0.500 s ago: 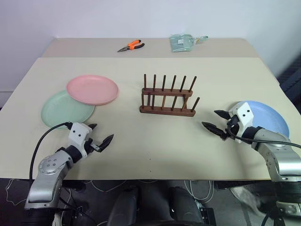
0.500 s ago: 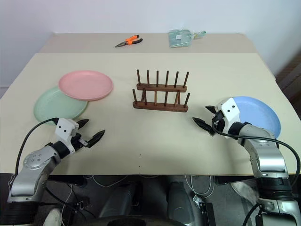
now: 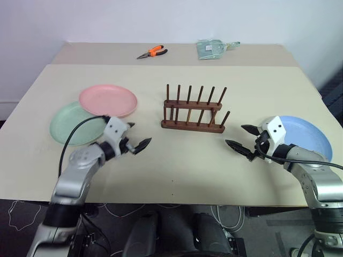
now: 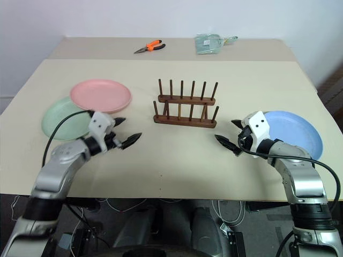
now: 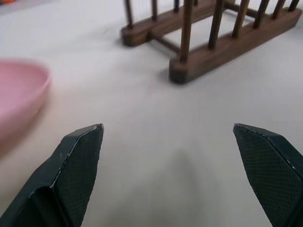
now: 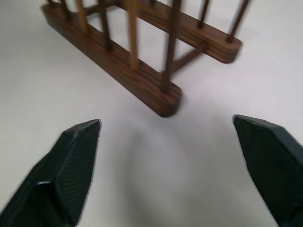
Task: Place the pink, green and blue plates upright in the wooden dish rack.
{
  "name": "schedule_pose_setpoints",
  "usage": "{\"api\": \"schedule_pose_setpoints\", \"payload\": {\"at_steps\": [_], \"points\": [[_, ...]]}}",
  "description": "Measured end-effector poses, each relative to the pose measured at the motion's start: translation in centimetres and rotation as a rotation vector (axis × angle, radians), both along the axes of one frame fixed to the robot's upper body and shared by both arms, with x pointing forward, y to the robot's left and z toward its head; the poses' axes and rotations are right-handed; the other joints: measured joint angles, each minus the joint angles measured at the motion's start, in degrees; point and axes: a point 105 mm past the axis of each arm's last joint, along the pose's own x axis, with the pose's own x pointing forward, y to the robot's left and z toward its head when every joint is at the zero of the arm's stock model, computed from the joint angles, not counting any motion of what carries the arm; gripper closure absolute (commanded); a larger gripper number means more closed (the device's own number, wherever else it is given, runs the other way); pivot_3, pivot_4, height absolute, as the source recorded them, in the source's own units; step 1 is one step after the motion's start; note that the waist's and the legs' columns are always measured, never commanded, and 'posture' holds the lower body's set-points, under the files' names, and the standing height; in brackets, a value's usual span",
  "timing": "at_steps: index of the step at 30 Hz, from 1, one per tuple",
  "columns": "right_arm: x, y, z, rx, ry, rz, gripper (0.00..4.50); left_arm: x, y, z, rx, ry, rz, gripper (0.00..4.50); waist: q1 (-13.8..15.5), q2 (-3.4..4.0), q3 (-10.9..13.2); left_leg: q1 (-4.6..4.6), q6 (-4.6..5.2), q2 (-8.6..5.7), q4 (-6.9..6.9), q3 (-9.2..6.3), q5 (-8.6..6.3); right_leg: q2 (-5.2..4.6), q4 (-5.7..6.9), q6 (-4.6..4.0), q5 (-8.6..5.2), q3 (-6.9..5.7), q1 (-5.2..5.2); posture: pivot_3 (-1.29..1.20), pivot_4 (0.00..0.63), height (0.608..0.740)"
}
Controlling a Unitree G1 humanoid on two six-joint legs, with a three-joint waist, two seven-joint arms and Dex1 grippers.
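The small dark brown wooden dish rack (image 3: pixel 193 110) stands near the middle of the beige table (image 3: pixel 177 160), with two parallel base bars and rows of thin upright pegs. No plate stands in it.

The round pale pink plate (image 3: pixel 107 100) lies flat to the rack's left, its near-left edge overlapping the round mint green plate (image 3: pixel 75 124), which also lies flat, nearer the table's left edge. The round light blue plate (image 3: pixel 303 135) lies flat on the right side of the table, well apart from the rack.

The left gripper (image 3: pixel 138 136) hovers over bare table just beside the near edges of the pink and green plates, pointing toward the rack. Its two black fingers (image 5: pixel 75 170) are spread wide with nothing between them.

The right gripper (image 3: pixel 242 138) sits at the left edge of the blue plate, pointing toward the rack's right end. Its fingers (image 6: pixel 71 165) are likewise spread wide and hold nothing.

At the far edge of the table lie orange-handled pliers (image 3: pixel 151 52) and a pale green packet (image 3: pixel 210 48).
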Motion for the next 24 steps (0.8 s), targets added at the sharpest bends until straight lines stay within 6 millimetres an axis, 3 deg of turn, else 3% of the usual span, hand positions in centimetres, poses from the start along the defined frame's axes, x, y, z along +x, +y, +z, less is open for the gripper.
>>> {"api": "schedule_pose_setpoints", "payload": {"at_steps": [5, 8, 13, 16, 22, 24], "points": [[-1.1, 0.3, -0.4, -0.003, -0.013, -0.037, 0.01, 3.4, -2.2, -1.3, 0.066, 0.077, -0.128, 0.00, 0.3, -0.04, 0.0, -0.02, 0.04, -0.08, -0.02, -0.02, -0.01, 0.11, 0.01, 0.21, 0.09, -0.07, 0.00, 0.00, 0.150, 0.738], [-2.1, -0.1, -1.0, -0.008, -0.002, -0.078, 0.01, 4.0, -3.3, -2.5, 0.086, 0.132, -0.227, 0.00, 0.2, -0.04, 0.0, -0.04, 0.09, -0.10, 0.01, 0.01, -0.03, 0.09, 0.02, 0.25, 0.11, -0.04, 0.00, 0.00, 0.150, 0.738], [-3.8, -0.7, -1.1, -0.010, -0.022, -0.151, 0.01, 5.3, -5.2, -2.4, 0.138, 0.141, -0.336, 0.00, 0.6, -0.07, 0.0, -0.01, 0.11, -0.10, 0.16, -0.05, -0.04, 0.11, 0.02, 0.24, 0.09, -0.13, 0.14, 0.00, 0.150, 0.738], [-4.5, -0.6, -1.3, -0.004, -0.026, -0.177, 0.00, 5.7, -6.8, -2.6, 0.133, 0.131, -0.369, 0.86, 0.3, -0.08, 0.0, -0.02, 0.19, -0.11, 0.24, -0.05, -0.08, 0.09, 0.02, 0.28, 0.09, -0.12, 0.18, 0.00, 0.150, 0.738], [-4.4, -0.6, -1.2, -0.006, -0.037, -0.195, 0.00, 5.5, -8.2, -3.0, 0.111, 0.111, -0.411, 3.67, 0.3, -0.08, 0.0, 0.00, 0.19, -0.10, 0.31, -0.05, -0.08, 0.12, 0.10, 0.32, 0.11, -0.13, 0.20, 0.00, 0.150, 0.738], [-4.3, -0.6, -1.2, -0.008, -0.040, -0.193, 0.00, 5.3, -8.0, -3.0, 0.115, 0.108, -0.425, 3.74, 0.2, -0.07, 0.0, 0.00, 0.20, -0.10, 0.32, -0.05, -0.09, 0.13, 0.12, 0.33, 0.11, -0.12, 0.20, 0.00, 0.150, 0.738]]}}
